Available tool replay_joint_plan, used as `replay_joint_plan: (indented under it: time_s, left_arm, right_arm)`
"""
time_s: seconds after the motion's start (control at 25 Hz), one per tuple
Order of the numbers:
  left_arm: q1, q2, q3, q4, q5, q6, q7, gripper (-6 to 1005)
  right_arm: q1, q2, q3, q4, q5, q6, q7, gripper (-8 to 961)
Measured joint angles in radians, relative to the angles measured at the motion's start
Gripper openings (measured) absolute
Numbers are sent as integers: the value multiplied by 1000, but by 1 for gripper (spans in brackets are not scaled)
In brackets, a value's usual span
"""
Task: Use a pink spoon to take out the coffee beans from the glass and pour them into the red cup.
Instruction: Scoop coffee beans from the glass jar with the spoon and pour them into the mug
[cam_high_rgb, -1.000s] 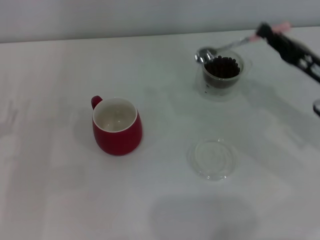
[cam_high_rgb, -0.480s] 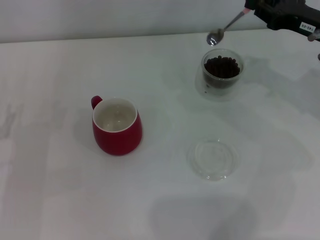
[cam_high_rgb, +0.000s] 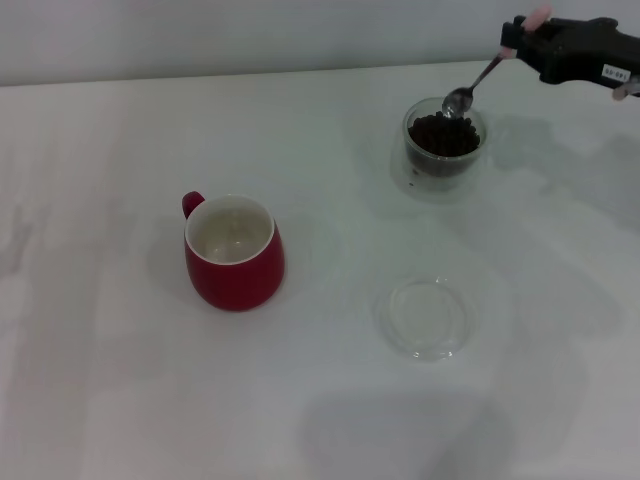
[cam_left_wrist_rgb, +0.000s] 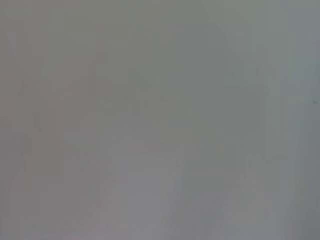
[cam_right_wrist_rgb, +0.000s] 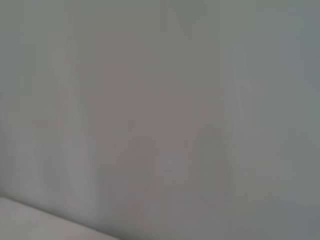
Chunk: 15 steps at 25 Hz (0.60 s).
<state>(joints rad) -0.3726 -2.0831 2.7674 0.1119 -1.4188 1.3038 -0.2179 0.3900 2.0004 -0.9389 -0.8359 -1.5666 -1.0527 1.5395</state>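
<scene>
At the far right of the head view my right gripper (cam_high_rgb: 522, 36) is shut on the pink spoon (cam_high_rgb: 478, 78) by its handle. The spoon slants down and its silver bowl hangs just over the rim of the glass (cam_high_rgb: 443, 142). Coffee beans (cam_high_rgb: 441, 132) fill the glass in a dark heap. The red cup (cam_high_rgb: 234, 252) stands upright at centre left, its white inside bare and its loop handle at the far left side. My left gripper shows in no view. Both wrist views show only plain grey.
A flat clear round dish (cam_high_rgb: 426, 317) lies on the white table (cam_high_rgb: 120, 380), nearer to me than the glass. A pale wall (cam_high_rgb: 250, 30) runs along the table's far edge.
My right gripper has shifted the spoon and lowered it a little, so that its bowl now hangs over the beans.
</scene>
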Motion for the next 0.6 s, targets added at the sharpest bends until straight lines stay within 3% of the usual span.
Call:
replay_joint_plan:
  time_s: [0.6]
  left_arm:
    - [2,0,-2,0,0,-8,0,891]
  right_arm:
    - [-2,2,-67,25,-36,58,-2,144]
